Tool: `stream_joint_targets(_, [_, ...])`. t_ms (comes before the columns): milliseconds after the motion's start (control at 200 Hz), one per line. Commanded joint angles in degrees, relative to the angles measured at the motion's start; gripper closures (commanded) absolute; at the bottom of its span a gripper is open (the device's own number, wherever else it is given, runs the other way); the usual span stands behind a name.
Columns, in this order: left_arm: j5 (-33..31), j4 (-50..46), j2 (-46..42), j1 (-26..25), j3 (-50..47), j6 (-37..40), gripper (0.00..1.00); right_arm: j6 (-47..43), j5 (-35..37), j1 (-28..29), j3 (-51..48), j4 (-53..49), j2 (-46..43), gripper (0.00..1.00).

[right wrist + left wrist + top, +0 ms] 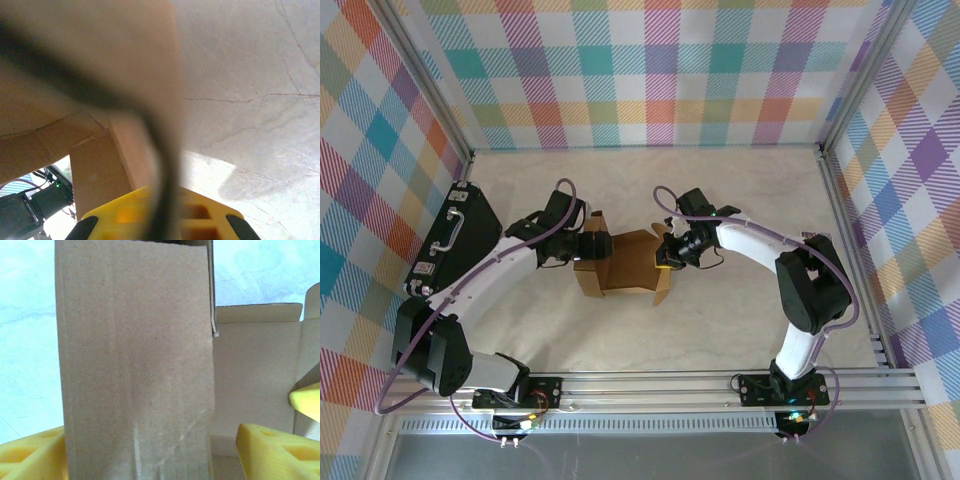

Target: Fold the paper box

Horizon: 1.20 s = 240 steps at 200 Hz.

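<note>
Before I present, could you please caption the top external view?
Partly folded paper box mid-table: left gripper open around a raised panel, right gripper shut at the opposite edge.

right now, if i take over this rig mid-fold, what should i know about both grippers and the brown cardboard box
Left gripper: open, with its fingers either side of an upright flap of the plain brown corrugated cardboard box, not clamping it.
Right gripper: shut, apparently pinching a thin flap at the box's right end.
Box: mid-table between the arms.
Done: partly formed, some flaps raised.
Left: top open, so fold the remaining flaps in and close it.
</note>
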Motion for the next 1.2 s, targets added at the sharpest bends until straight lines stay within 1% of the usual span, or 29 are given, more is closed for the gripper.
stream_joint_targets(0, [3.79, 5.10, -0.61, 1.00, -1.83, -0.43, 0.24, -2.01, -2.07, 0.49, 1.28, -0.19, 1.21, 0.94])
stream_joint_targets(105, [6.54, 6.55, 0.59, 1.06, -2.18, -0.07, 0.29, -2.45, -2.24, 0.48, 1.99, -0.51, 1.83, 0.94])
stream_joint_targets(175, [5.62, 5.34, 2.26, 0.99, -1.29, 0.50, 0.37, -2.97, -2.20, 0.47, 3.06, -1.43, 2.18, 0.94])
stream_joint_targets(230, [4.26, 4.42, 3.19, 1.05, -0.97, 1.05, 0.38, -3.52, -2.20, 0.45, 4.04, -2.25, 2.31, 0.94])
stream_joint_targets(295, [4.04, 3.90, 3.63, 1.07, -0.71, 1.90, 0.45, -4.18, -2.16, 0.48, 4.98, -3.16, 2.35, 0.93])
stream_joint_targets(355, [3.77, 3.66, 3.77, 1.01, -0.70, 2.21, 0.46, -4.74, -1.88, 0.40, 6.11, -4.13, 2.63, 0.93])
stream_joint_targets(400, [4.17, 3.64, 3.94, 1.05, -0.57, 2.43, 0.50, -4.96, -1.74, 0.31, 6.98, -4.75, 3.04, 0.94])
stream_joint_targets(475, [6.17, 3.35, 4.85, 1.01, 0.26, 2.89, 0.50, -5.12, -2.06, 0.30, 8.56, -5.65, 3.63, 0.94])
stream_joint_targets(505, [6.89, 2.80, 5.40, 0.97, 0.83, 3.02, 0.52, -5.20, -2.10, 0.23, 9.23, -5.76, 3.77, 0.94])
stream_joint_targets(665, [7.48, 1.95, 5.63, 1.04, 1.28, 3.73, 0.52, -5.56, -3.13, -0.05, 12.61, -7.26, 5.08, 0.93])
stream_joint_targets(790, [10.57, 0.24, 5.89, 0.98, 2.11, 4.35, 0.53, -7.61, -3.08, -0.45, 15.14, -10.72, 5.08, 0.93])
stream_joint_targets(955, [16.23, 5.01, 3.09, 0.98, -0.97, 3.22, 0.54, -11.29, -2.35, -1.32, 16.54, -14.88, 3.21, 0.93])
stream_joint_targets(1035, [19.81, 6.17, 2.75, 0.95, -1.35, 2.77, 0.54, -12.44, -2.38, -1.40, 16.67, -15.96, 1.98, 0.93])
stream_joint_targets(1195, [24.89, 10.55, 2.16, 0.09, -3.55, 0.19, 0.55, -15.14, -1.62, -1.45, 17.40, -18.56, 0.05, 0.93])
